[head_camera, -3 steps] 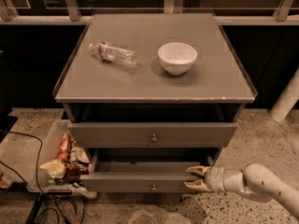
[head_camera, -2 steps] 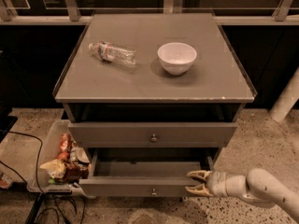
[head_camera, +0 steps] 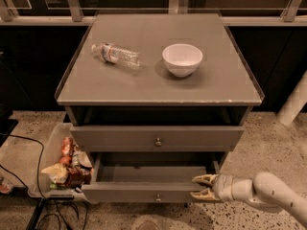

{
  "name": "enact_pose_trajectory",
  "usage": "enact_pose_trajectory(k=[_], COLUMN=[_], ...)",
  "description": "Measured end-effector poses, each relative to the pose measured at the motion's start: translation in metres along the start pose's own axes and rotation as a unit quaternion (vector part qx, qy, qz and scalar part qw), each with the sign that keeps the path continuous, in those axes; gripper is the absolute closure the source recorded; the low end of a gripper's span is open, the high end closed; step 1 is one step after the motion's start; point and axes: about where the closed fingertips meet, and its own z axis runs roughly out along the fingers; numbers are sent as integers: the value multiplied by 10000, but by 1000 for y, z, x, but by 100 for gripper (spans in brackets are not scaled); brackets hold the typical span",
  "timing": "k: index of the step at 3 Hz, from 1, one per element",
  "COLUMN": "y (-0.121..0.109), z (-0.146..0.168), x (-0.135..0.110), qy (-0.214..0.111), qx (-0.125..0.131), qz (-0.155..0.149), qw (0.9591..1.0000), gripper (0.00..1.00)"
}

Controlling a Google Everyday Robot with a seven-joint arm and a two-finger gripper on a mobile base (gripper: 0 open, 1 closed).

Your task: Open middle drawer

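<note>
The middle drawer (head_camera: 144,191) is pulled partly out below the wider top drawer (head_camera: 120,138). It has a flat grey front with a small round knob (head_camera: 158,197), and its plain grey inside (head_camera: 148,173) shows. My gripper (head_camera: 201,187) is at the right end of this drawer's front. Its fingers are apart, one finger (head_camera: 205,178) just behind the front panel and the other in front of it. The pale arm (head_camera: 268,193) comes in from the lower right. The lowest drawer is the open one.
A lying plastic water bottle (head_camera: 116,55) and a white bowl (head_camera: 182,59) rest on the cabinet top (head_camera: 216,87). A clear bin with snack packets (head_camera: 64,164) stands on the floor at the left, with black cables (head_camera: 43,210) beside it.
The middle drawer has slid a little further out toward the camera. My gripper has moved with its right end, slightly lower in view.
</note>
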Motion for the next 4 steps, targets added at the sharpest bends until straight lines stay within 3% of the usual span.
enact_pose_trajectory(k=[2, 3, 4], y=[0, 11, 43], z=[0, -1, -8], x=[0, 2, 17], qy=[0, -38, -177], qx=[-1, -5, -127], qz=[0, -72, -113], qw=[10000, 10000, 9997], gripper=[12, 0, 18])
